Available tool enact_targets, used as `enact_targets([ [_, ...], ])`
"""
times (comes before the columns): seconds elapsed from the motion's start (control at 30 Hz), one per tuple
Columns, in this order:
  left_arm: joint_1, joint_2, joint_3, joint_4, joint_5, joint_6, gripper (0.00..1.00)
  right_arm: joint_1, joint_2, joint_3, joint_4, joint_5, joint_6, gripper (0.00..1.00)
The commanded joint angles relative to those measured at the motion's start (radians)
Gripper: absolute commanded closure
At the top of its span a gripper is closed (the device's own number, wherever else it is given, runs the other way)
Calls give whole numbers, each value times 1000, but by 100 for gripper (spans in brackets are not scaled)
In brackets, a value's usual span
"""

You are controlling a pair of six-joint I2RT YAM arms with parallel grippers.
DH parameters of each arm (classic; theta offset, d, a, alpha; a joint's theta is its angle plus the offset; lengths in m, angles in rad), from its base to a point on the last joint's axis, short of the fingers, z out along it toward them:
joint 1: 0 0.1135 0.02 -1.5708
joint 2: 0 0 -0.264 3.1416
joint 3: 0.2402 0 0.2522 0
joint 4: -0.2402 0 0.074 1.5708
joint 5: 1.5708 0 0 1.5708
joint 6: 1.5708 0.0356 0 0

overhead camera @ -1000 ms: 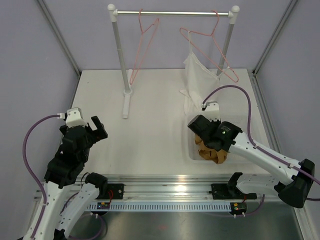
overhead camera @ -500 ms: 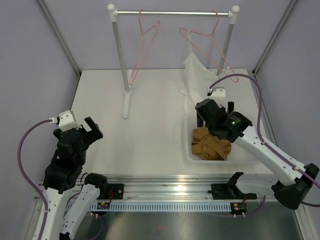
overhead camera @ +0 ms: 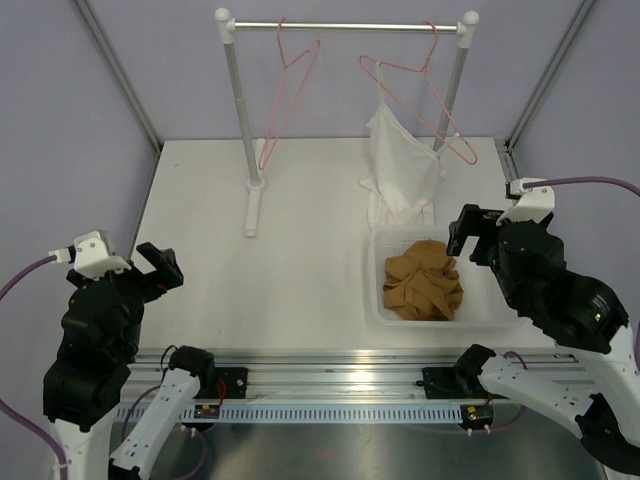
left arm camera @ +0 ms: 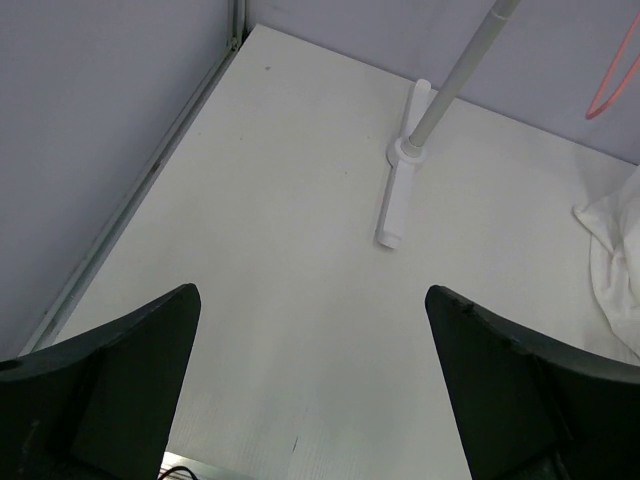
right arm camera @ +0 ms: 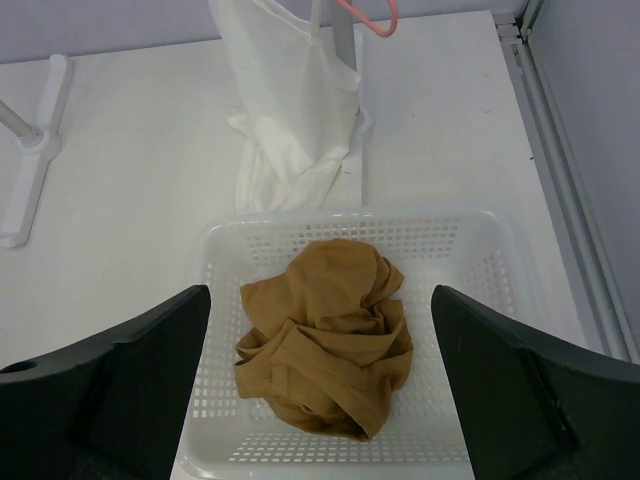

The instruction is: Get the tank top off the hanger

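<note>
The tan-brown tank top (overhead camera: 423,283) lies crumpled in a white mesh basket (overhead camera: 378,300) at the right of the table, off any hanger. In the right wrist view the tank top (right arm camera: 330,335) sits below and between my fingers. The bare pink hanger (overhead camera: 288,95) hangs on the rail near the left pole, and its lower tip (left arm camera: 608,88) shows in the left wrist view. My right gripper (overhead camera: 482,232) (right arm camera: 320,292) is open and empty, raised above the basket's right side. Over the table's near-left part, far from both, my left gripper (overhead camera: 152,266) (left arm camera: 310,292) is open and empty.
A white garment (overhead camera: 400,165) (right arm camera: 290,90) hangs on a second pink hanger (overhead camera: 432,100), its hem touching the table just behind the basket (right arm camera: 450,216). The rack's left pole (overhead camera: 240,120) (left arm camera: 440,100) and foot (overhead camera: 253,205) stand mid-table. Metal frame posts line both sides.
My right gripper opened and let the tank top drop into the basket, then lifted and drew back to the right. My left arm pulled back toward the near-left corner.
</note>
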Motion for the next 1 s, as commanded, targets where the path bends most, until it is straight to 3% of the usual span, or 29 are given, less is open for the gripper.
enact_targets([
  [0.0, 3, 4, 56, -94, 73, 35, 1, -3, -50, 19, -92, 17, -8, 1],
  [0.37, 3, -11, 56, -134, 158, 63, 1, -3, -205, 30, -124, -18, -28, 1],
  [0.97, 3, -71, -7, -111, 99, 38, 1, -3, -173, -29, -86, -6, -15, 1],
])
